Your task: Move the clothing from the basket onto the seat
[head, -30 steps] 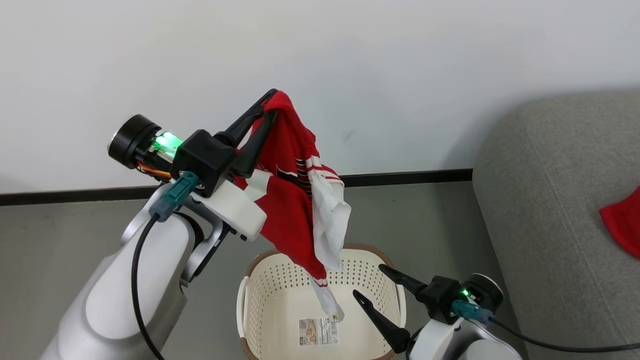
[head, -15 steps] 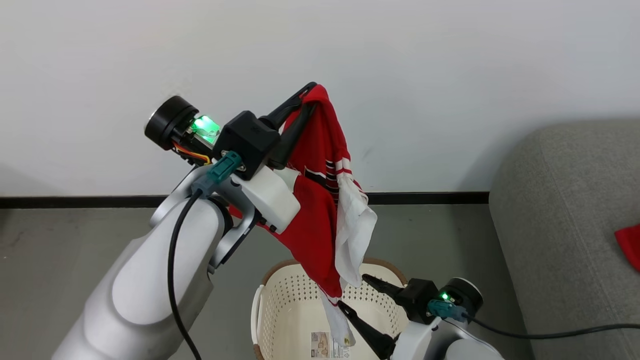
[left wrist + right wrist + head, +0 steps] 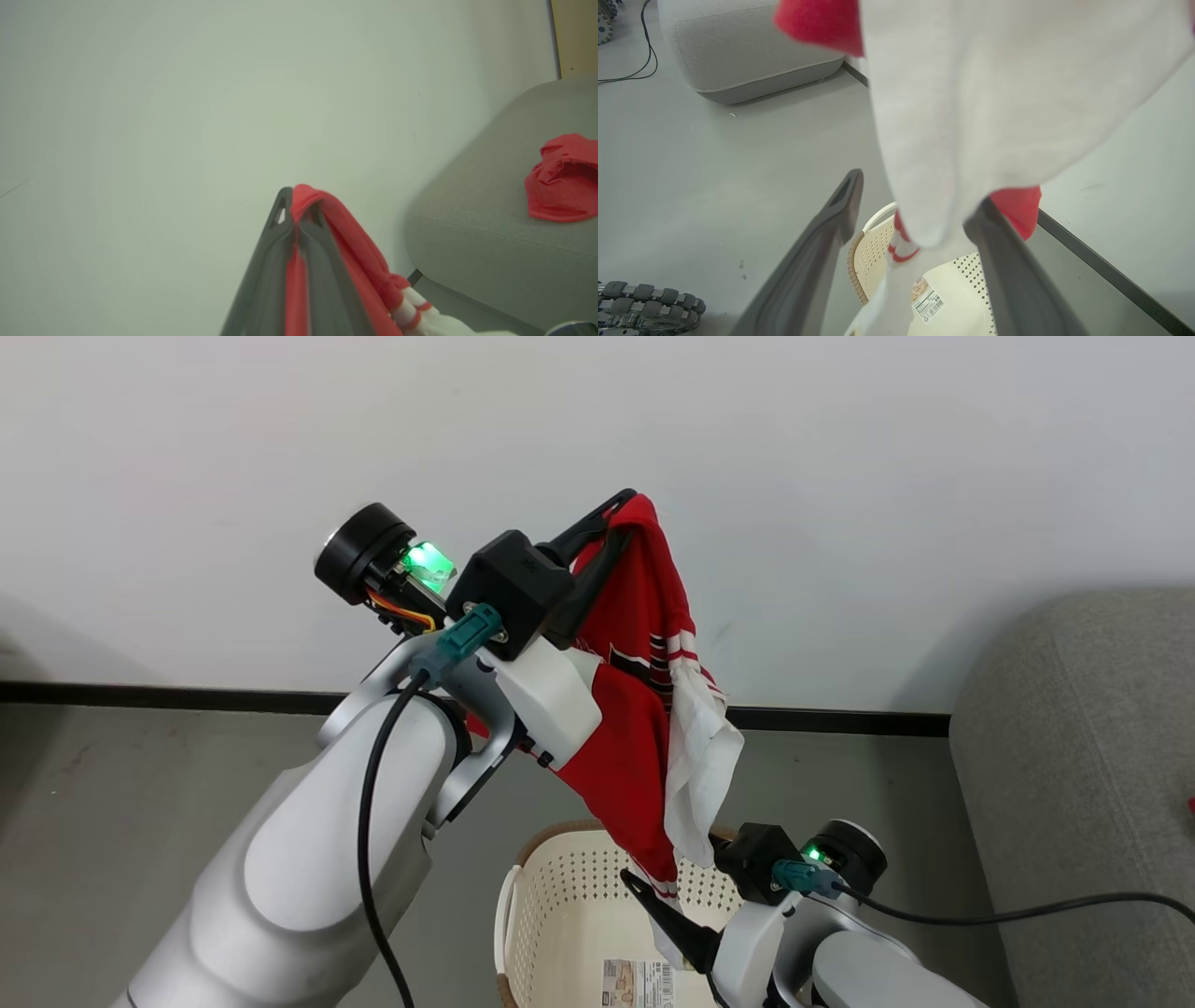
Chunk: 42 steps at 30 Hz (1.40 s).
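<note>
1. Hanging between the widely parted fingers of the right tool [image 3: 915,191], the lower end of the held garment is seen. Nothing is gripped by this tool, though one of its fingers is partly covered by white cloth.
2. The basket [image 3: 560,905] is stood on the grey floor [image 3: 140,821] just below that tool. A barcode sticker [image 3: 929,301] is seen on its bottom.
3. A red garment [image 3: 635,616] with white parts is held up above the basket. It is draped downward from the left tool, and its tails reach down to the basket's rim in the head view.
4. The left tool [image 3: 624,513] is raised high, well above the right one. Its fingers are closed on a fold of the red garment, and a strip of red cloth is seen pinched between them in the left wrist view.
5. The seat [image 3: 1074,756] is placed to the right of the basket, apart from it and against the wall. A second red piece [image 3: 563,186] is laid crumpled on its top.
6. Behind everything, the white wall [image 3: 840,476] is edged at the floor by a dark skirting [image 3: 187,695].
</note>
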{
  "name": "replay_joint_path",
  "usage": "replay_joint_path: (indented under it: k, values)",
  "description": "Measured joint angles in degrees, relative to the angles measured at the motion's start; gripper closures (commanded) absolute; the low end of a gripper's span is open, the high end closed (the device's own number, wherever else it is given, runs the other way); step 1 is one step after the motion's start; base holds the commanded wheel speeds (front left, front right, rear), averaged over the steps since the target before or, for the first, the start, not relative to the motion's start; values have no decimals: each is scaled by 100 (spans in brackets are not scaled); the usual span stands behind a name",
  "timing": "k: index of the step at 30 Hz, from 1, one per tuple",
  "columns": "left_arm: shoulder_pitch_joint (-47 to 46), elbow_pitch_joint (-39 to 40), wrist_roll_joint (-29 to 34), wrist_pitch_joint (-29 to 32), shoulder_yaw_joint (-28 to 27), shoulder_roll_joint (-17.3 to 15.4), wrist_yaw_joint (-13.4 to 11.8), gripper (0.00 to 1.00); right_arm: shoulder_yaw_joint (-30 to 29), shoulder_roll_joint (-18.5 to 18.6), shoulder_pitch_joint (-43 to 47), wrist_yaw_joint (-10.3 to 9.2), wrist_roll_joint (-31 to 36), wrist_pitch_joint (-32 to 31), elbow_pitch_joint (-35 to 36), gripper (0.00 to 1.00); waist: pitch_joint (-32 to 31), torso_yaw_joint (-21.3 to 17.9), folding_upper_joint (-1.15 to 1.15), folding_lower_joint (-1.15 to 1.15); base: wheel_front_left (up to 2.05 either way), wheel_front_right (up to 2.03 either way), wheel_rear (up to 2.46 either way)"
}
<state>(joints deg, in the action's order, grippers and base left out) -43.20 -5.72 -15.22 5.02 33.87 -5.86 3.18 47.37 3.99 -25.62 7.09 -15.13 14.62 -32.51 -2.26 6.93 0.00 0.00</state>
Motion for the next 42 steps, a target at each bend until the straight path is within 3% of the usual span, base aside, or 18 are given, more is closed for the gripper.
replay_joint_path:
  k: [2, 4, 5, 7, 21, 29, 42]
  values:
    - [-20, -12, -20, 2, 15, 22, 1, 100, -1, -5, -61, 0, 24, 0, -110, 1, 0, 39, 0, 0, 0, 0, 0]
    - [-54, -18, -40, 3, 22, 32, 1, 100, -25, -10, -89, 0, 49, 0, -194, 53, 3, 75, 0, 0, 0, 0, 0]
    - [-75, -20, -40, 3, 23, 37, 1, 100, -47, -12, -90, 0, 51, 0, -231, 63, 5, 92, 0, 0, 0, 0, 0]
    - [-93, -23, -41, 3, 22, 44, 1, 100, -144, -15, -100, 0, 66, 0, -268, 100, 13, 122, 0, 0, 0, 0, 0]
    - [47, -415, -208, -5, -318, -154, -116, 100, -740, -19, -158, 0, 44, 0, -122, 100, 98, 21, 0, 0, 0, 0, 0]
    - [438, -704, -299, -116, -539, -352, -261, 100, -1341, 305, 125, 0, 31, 0, 236, 100, 128, -190, 0, 0, 0, 0, 0]
    - [1078, -780, -699, -419, -652, -229, -322, 100, -2527, 567, 407, 0, -74, 0, 1051, 100, 155, -514, 0, 0, 0, 0, 0]
